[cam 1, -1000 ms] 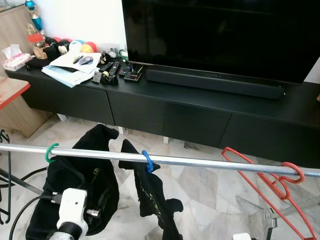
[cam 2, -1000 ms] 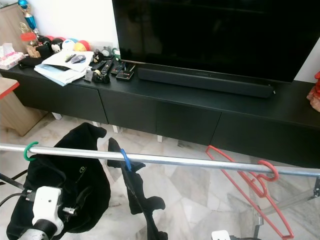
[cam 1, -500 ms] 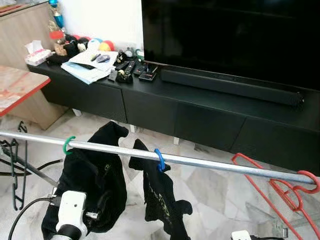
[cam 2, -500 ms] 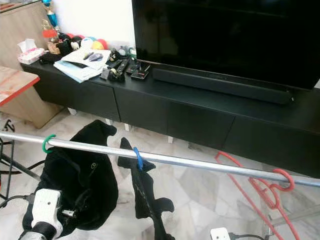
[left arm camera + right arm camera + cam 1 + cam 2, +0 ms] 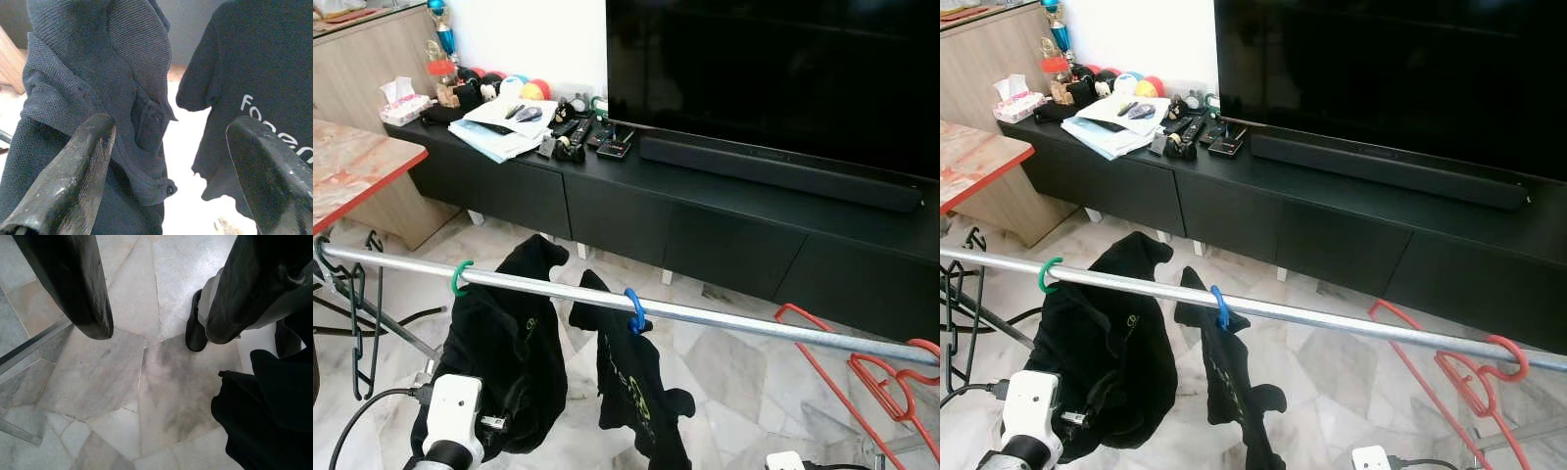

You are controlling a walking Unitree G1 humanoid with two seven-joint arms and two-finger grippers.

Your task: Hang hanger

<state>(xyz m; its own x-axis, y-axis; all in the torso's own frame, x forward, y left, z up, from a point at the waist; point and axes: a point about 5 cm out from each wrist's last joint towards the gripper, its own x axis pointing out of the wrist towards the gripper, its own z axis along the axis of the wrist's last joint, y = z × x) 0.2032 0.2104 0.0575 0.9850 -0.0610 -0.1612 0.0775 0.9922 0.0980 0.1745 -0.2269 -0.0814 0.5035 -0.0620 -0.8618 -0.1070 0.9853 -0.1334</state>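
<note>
The red hanger (image 5: 871, 377) is hooked on the steel rail (image 5: 724, 320) at the far right end, its long side slanting down toward four o'clock, nearer the right arm. The right end effector (image 5: 156, 298) hangs low, spread wide and empty over the marble floor (image 5: 161, 382). The left end effector (image 5: 171, 161), equally wide and empty, faces the dark shirts (image 5: 98, 98).

Bright even daylight, sharp head views, wrist pics soft, slight floor glare
</note>
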